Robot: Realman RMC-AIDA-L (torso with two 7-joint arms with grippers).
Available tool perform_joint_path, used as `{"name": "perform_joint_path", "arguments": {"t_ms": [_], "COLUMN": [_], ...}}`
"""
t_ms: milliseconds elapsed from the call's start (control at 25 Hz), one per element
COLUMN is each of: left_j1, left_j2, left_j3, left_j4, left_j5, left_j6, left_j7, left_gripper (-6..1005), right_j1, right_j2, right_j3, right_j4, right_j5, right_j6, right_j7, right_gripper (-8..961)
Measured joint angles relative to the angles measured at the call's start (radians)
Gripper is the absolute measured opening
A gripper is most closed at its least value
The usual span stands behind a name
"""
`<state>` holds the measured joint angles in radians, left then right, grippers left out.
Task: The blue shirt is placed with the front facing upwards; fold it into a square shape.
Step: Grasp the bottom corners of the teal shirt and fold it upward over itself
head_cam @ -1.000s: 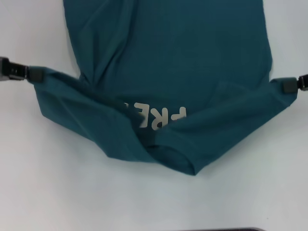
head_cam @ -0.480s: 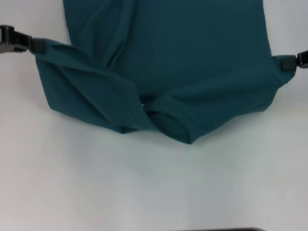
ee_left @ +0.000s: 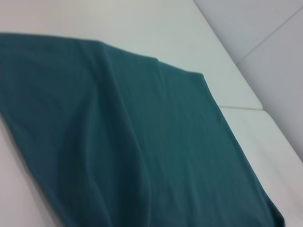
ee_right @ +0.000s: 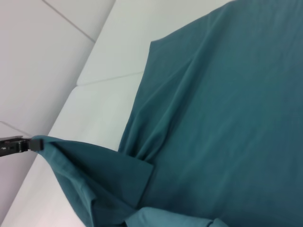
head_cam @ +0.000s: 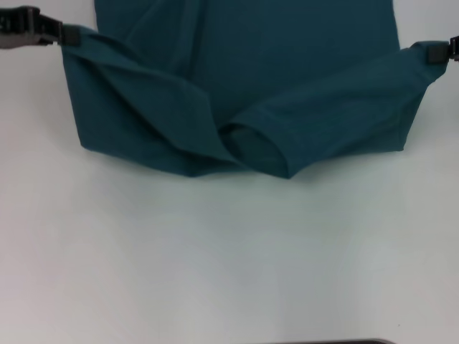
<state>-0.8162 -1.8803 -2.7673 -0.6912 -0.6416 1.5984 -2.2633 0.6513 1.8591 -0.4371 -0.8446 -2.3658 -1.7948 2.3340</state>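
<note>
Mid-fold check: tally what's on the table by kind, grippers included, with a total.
Blue shirt: 1
Grippers pinching its corners: 2, left gripper and right gripper
White table: 1
Total: 4

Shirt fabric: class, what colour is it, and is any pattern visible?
The blue shirt is dark teal-blue, with white lettering now folded out of sight; head view is clearest.

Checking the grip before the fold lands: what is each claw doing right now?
Left claw: shut on the blue shirt, at its left corner.
Right claw: shut on the blue shirt, at its right corner.
</note>
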Motion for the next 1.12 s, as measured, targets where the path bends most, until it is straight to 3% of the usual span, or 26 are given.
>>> {"name": "perform_joint_path", "arguments": {"t_ms": [360,1120], "left_j1": [-0.028,-0.048], "left_j2": [-0.014,-0.093], "left_j3": [0.005,0.147], "left_j4": [0.011,0.011], "left_j5": [-0.001,-0.067], "left_j6": [-0.103,-0.364], "left_j7": [0.000,0.028], "left_gripper": [42,42], "right_j1": [0.014,0.018], "right_j2": [0.001,0.019], "right_j3": [-0.010,-0.075], "right_j4": [-0.009,-0.014], "right_j5": [0.000,-0.005], "right_j6": [0.085,0.240], "right_j7": [0.001,-0.020], "right_gripper": [12,13]}}
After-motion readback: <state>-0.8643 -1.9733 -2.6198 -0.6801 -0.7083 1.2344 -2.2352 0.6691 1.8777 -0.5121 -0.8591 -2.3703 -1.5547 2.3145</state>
